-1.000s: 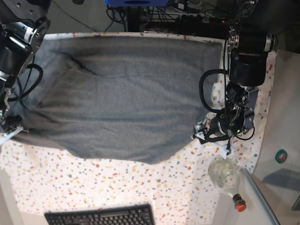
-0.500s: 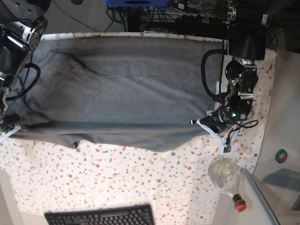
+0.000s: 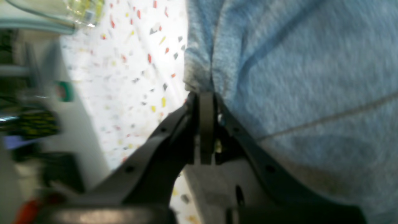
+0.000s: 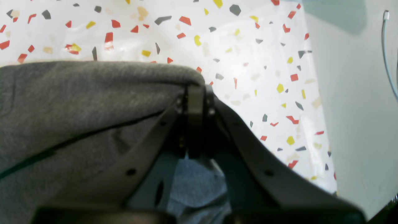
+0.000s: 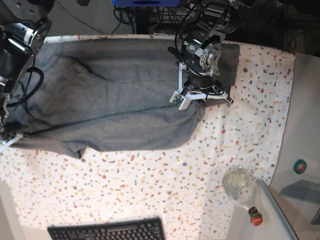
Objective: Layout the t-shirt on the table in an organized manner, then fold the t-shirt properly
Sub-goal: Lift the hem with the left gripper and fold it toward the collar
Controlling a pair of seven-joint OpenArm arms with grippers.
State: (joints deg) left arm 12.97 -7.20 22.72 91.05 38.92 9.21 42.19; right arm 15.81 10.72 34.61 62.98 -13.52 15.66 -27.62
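A black computer keyboard (image 5: 107,230) lies at the frame's lower edge. To its right rests a clear glass bottle with a red cap (image 5: 242,191), and farther right a small round teal-green object (image 5: 299,166).

The t-shirt (image 5: 110,95) lay on the table (image 5: 150,185), toward 11 o'clock. A keyboard (image 5: 107,231) sat at 6 o'clock and a bottle (image 5: 241,189) at 4 o'clock.
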